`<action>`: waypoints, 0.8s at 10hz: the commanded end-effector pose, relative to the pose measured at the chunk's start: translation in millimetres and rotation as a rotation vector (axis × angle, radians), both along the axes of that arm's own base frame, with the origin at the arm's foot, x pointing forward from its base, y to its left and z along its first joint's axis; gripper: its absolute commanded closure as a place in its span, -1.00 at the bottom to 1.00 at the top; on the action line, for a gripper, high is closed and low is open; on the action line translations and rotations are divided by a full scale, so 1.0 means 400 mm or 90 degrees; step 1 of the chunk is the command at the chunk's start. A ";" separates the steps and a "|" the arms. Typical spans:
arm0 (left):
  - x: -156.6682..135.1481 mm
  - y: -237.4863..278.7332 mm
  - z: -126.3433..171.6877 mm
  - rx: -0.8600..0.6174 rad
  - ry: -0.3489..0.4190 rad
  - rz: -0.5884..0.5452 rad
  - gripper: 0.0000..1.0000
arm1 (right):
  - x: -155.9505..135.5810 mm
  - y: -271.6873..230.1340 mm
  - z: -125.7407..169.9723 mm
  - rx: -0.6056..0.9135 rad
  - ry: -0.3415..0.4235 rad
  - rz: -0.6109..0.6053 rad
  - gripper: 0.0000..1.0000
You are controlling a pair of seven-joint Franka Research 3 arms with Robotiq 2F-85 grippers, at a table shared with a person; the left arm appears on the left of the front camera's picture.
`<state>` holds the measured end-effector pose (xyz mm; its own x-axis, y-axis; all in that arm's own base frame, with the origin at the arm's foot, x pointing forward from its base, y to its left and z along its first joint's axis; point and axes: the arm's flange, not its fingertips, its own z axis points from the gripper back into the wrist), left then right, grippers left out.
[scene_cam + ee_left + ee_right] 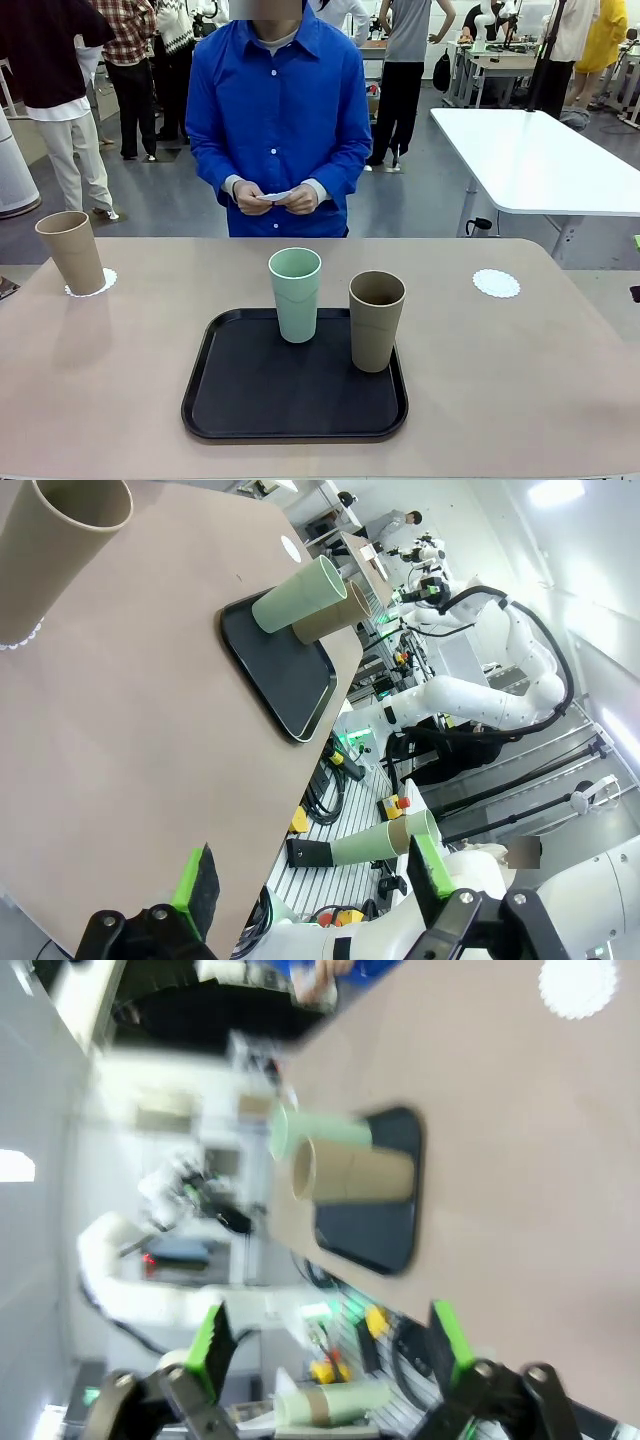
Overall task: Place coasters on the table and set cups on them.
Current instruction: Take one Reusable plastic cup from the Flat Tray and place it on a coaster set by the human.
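A tan cup (72, 252) stands on a white lacy coaster (104, 282) at the far left of the beige table (500, 380); the left wrist view shows this cup (55, 550) close by. A bare coaster (496, 283) lies at the far right, also a white disc (577, 987) in the right wrist view. The mint green cup (295, 294) and a second tan cup (376, 320) stand on the black tray (250, 400). The person's hands (275, 197) hold another white coaster. My left gripper (310, 875) is open off the table's edge. My right gripper (330, 1345) is open too, with nothing between its fingers.
The black tray sits at the middle front of the table. A white table (540, 160) stands behind at the right. Bare tabletop lies to both sides of the tray. Several people stand far back.
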<state>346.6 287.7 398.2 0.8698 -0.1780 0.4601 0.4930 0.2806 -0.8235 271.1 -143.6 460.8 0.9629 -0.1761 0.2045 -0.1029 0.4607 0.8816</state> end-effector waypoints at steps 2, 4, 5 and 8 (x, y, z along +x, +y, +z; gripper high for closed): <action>-0.003 0.003 0.001 0.001 0.002 0.003 -1.00 | 0.115 0.042 0.219 -0.345 -0.110 0.131 -1.00; -0.003 0.003 0.001 0.001 0.002 0.003 -1.00 | 0.154 0.164 0.281 -0.505 -0.202 0.290 -1.00; -0.003 0.003 0.001 0.001 0.002 0.003 -1.00 | 0.184 0.245 0.261 -0.583 -0.246 0.297 -1.00; -0.003 0.003 0.001 0.001 0.002 0.003 -1.00 | 0.233 0.463 0.136 -0.749 -0.308 0.389 -1.00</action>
<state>346.7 287.7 397.6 0.8703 -0.1777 0.4594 0.4922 0.2799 -0.8243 361.0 41.0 542.5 0.6397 0.7302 0.2400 -0.7427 0.6676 -0.0516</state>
